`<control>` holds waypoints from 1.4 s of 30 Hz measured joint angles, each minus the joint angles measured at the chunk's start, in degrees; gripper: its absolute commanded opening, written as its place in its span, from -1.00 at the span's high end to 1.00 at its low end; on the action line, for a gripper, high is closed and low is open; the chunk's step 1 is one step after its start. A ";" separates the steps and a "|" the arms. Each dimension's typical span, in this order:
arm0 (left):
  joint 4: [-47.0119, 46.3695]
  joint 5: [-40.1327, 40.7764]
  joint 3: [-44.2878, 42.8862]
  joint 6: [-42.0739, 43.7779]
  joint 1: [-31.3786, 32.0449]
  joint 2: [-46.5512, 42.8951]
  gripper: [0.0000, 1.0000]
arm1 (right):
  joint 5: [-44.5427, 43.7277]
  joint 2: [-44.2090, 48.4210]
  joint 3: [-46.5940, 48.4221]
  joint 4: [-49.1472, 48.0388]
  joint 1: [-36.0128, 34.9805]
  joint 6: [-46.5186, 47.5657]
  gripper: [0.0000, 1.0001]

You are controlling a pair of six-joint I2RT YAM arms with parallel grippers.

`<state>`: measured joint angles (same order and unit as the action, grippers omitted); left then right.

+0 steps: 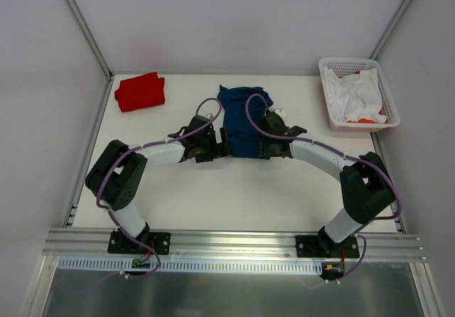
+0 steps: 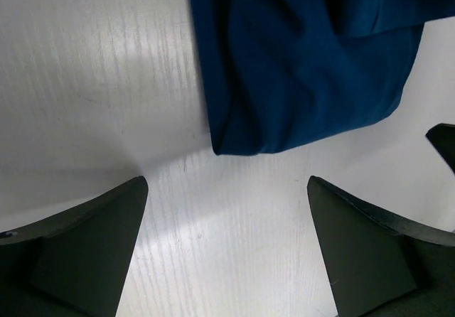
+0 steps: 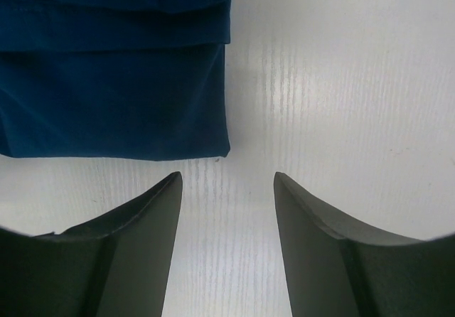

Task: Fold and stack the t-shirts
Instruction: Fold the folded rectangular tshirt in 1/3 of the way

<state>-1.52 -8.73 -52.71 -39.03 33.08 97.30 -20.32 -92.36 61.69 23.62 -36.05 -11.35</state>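
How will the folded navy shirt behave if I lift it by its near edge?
Likely floppy: the navy shirt shows soft stacked layers, so the far part would probably sag and unfold. It looks light, being thin cloth. Pushed, it may bunch rather than slide, since creases show.

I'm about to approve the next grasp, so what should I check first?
1. The left gripper is open: ok.
2. The right gripper is open: ok.
3. Near corners of the navy t-shirt lie just ahead of both grippers, not pinched: ok.
4. Navy fold finished: cannot tell; its far end looks bunched.
5. The red t-shirt is folded, lying apart at far left: ok.
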 measured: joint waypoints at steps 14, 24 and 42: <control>-8.37 0.31 -1.55 -0.46 0.00 4.22 -0.89 | 0.35 -4.28 -0.61 -3.50 -0.59 -1.49 -0.38; -10.80 0.31 -1.70 -0.63 0.00 5.25 -0.85 | 2.69 -7.69 -0.66 -8.24 -0.59 -2.71 -0.19; -13.07 -0.46 -1.88 -2.43 0.00 8.81 0.75 | 4.26 -7.74 -1.66 -11.41 -0.63 -4.81 0.82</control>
<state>-14.59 -9.19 -54.59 -41.45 33.08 106.10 -16.05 -100.09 60.03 12.21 -36.69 -16.16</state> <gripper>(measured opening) 0.256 0.155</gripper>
